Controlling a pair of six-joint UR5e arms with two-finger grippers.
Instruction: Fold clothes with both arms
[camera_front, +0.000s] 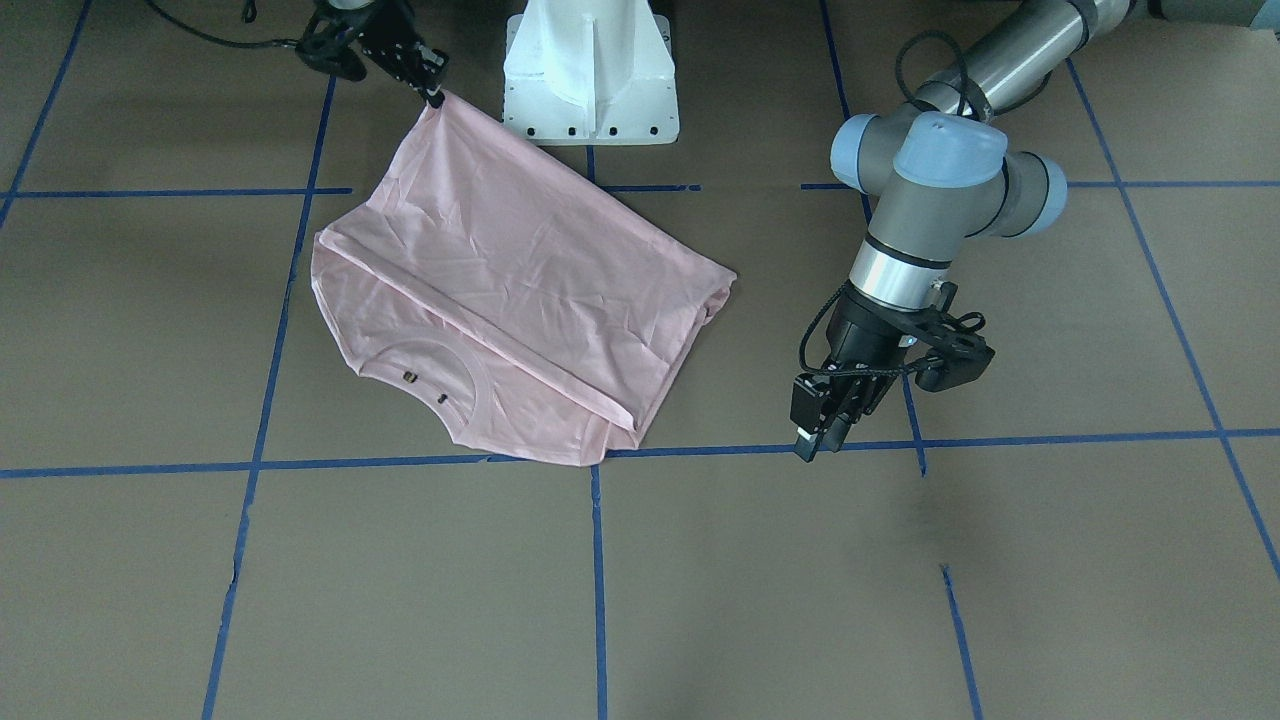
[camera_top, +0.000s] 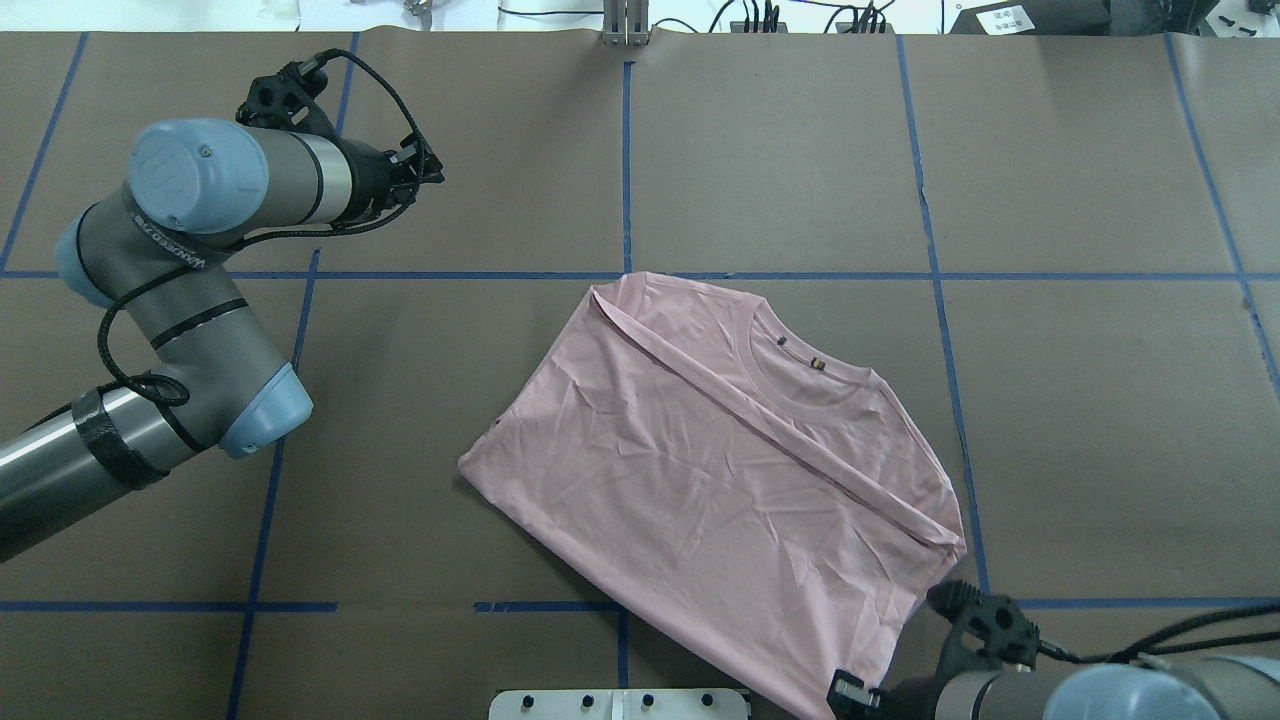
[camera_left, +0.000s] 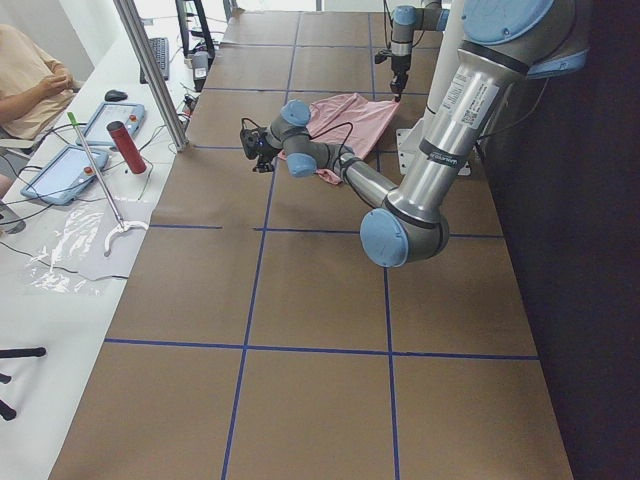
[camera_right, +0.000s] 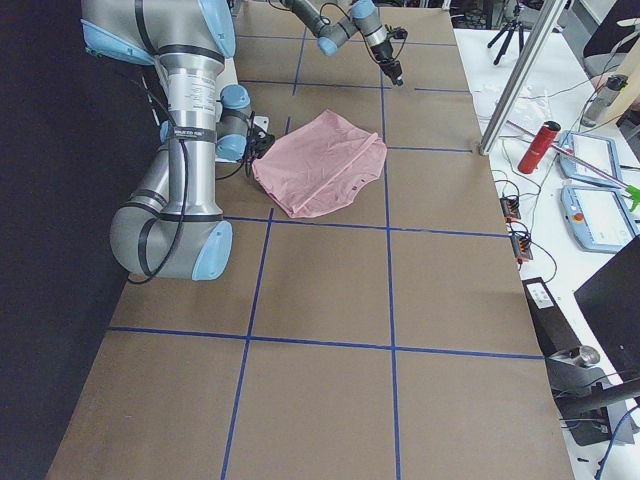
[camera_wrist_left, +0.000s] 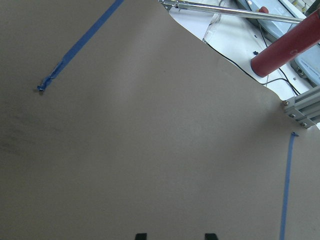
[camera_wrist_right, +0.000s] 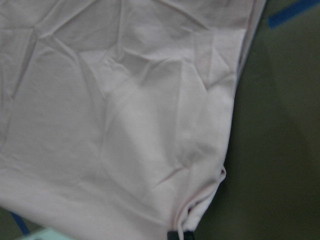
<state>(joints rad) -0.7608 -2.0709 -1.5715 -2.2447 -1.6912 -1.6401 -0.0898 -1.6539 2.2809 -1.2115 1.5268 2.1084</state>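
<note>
Nearest the robot, beside the white pedestal (camera_top: 620, 705), the right arm (camera_top: 1130, 695) comes in and the right jaws are pinched closed on a hem corner of the pink T-shirt (camera_top: 720, 470). They hold that corner raised off the tabletop (camera_top: 1100, 450). Seen from overhead, the rest of the shirt spreads away from those jaws toward 11 o'clock. It lies flat, folded over on itself along a long crease, with its ribbed collar (camera_top: 805, 365) at the far edge. Farther out, the left arm (camera_top: 200, 340) holds the left jaws over bare tabletop, parted with nothing between them. The shirt lies well apart from them, at about 4 o'clock.
</note>
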